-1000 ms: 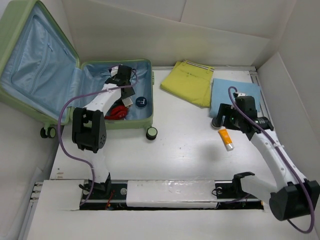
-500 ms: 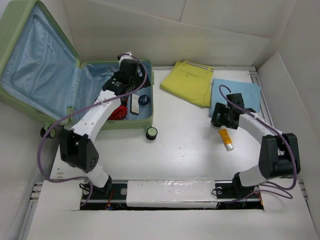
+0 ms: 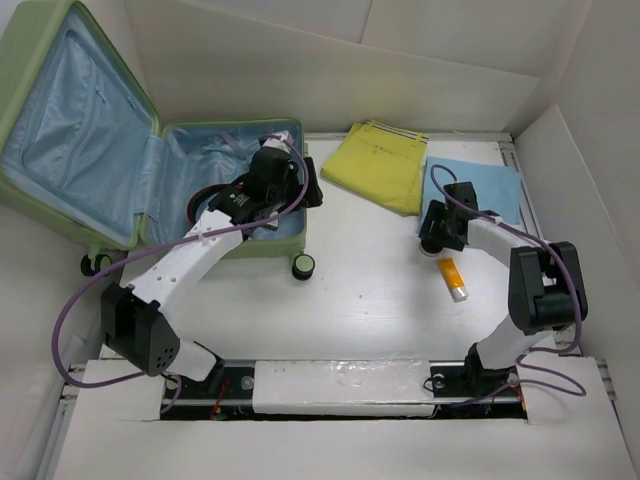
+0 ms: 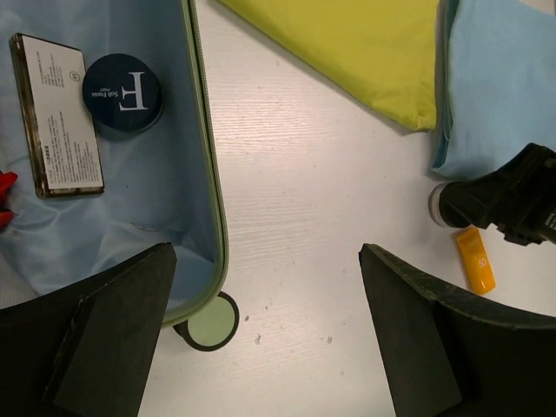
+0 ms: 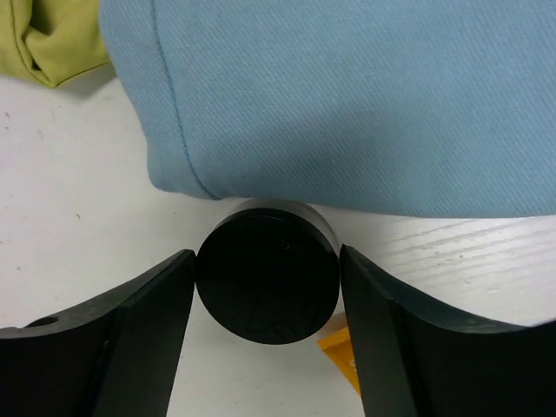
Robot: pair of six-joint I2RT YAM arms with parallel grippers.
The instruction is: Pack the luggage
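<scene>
Well, the right gripper (image 5: 268, 261) is clamped on both sides of a black jar (image 5: 268, 282), blue cloth (image 5: 347, 95) just beyond its fingertips, I'd guess to carry it upright to the luggage (image 3: 275, 245), well off to its left. The left gripper (image 4: 265, 261) hangs spread wide and empty right over the luggage's right rim, a tin (image 4: 128, 93) and a flat box (image 4: 56, 113) on the lining below and to its left, so it looks free for the next item. The luggage lies open like a book, long axis running from the arms to the back wall, wheels at the arms' end.
</scene>
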